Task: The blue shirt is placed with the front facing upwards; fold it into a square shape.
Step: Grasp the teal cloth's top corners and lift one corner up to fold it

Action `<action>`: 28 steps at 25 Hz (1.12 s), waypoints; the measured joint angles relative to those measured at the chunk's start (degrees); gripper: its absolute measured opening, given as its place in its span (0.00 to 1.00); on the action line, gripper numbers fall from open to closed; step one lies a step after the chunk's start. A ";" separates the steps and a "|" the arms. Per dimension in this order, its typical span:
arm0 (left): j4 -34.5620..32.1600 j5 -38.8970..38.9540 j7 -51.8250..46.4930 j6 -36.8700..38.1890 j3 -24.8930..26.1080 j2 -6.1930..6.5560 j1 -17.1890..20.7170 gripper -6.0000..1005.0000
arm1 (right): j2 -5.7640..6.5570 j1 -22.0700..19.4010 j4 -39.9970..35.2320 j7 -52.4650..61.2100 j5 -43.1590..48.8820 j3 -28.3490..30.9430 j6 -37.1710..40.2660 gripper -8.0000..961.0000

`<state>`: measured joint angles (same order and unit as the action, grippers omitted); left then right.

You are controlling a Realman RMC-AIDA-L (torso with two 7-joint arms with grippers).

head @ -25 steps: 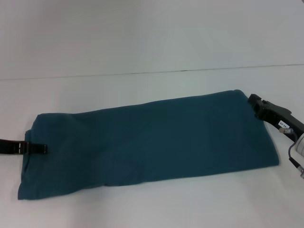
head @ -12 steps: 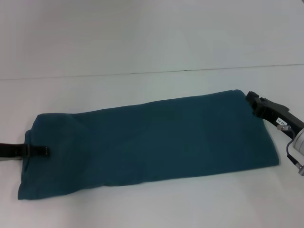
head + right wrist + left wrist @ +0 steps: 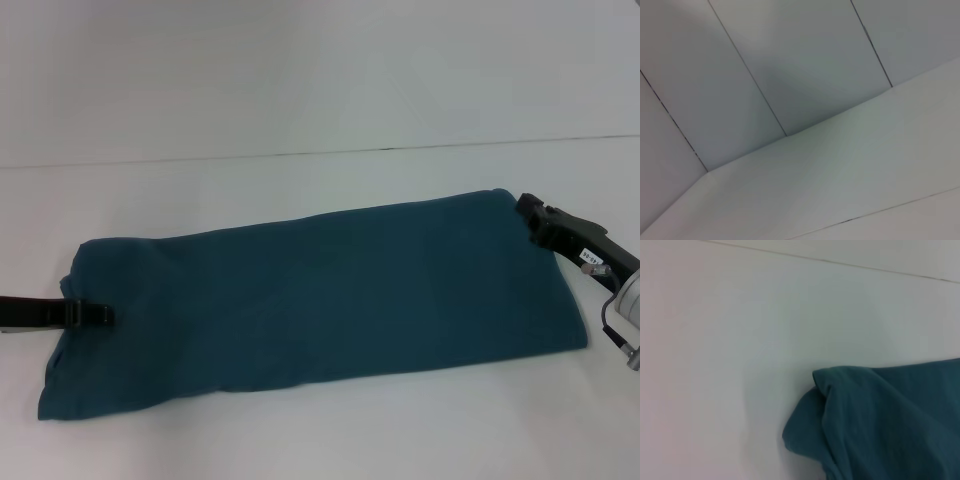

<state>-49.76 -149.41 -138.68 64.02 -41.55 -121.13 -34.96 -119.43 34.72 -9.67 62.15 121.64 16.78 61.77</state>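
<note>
The blue shirt point(image 3: 310, 295) lies on the white table as a long folded band running from near left to far right, plain teal side up, with no lettering showing. My left gripper point(image 3: 95, 316) reaches in low from the left and overlaps the band's left end. My right gripper point(image 3: 530, 215) sits at the band's far right corner, only overlapping its edge in view. In the left wrist view, a bunched end of the blue shirt point(image 3: 880, 420) rests on the table. The right wrist view holds only wall panels and table.
The white table point(image 3: 300, 430) extends on all sides of the shirt. A white wall point(image 3: 320, 70) rises behind it, meeting the table along a seam.
My left gripper has slid a little to the right, farther over the shirt's left end. The right gripper has edged slightly toward the shirt's corner. The shirt's left edge has been pushed a little to the right; the rest lies as before.
</note>
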 joint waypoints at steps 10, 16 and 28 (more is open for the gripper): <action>-0.34 0.09 1.80 -0.13 -0.33 -0.12 -0.10 0.34 | 0.00 0.26 -0.34 0.95 0.00 -0.09 0.02 0.08; -1.56 -0.11 2.90 0.35 -0.37 -0.52 -0.20 0.17 | 0.00 0.37 -0.34 0.95 -0.04 -0.09 0.19 0.08; -13.82 2.15 2.92 7.96 -0.13 -2.63 1.85 0.04 | 0.00 -0.16 -0.40 0.95 -0.32 0.27 1.68 0.08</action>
<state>-63.58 -147.26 -135.76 71.99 -41.68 -123.76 -33.11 -119.43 34.56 -10.07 63.11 121.32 17.05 63.45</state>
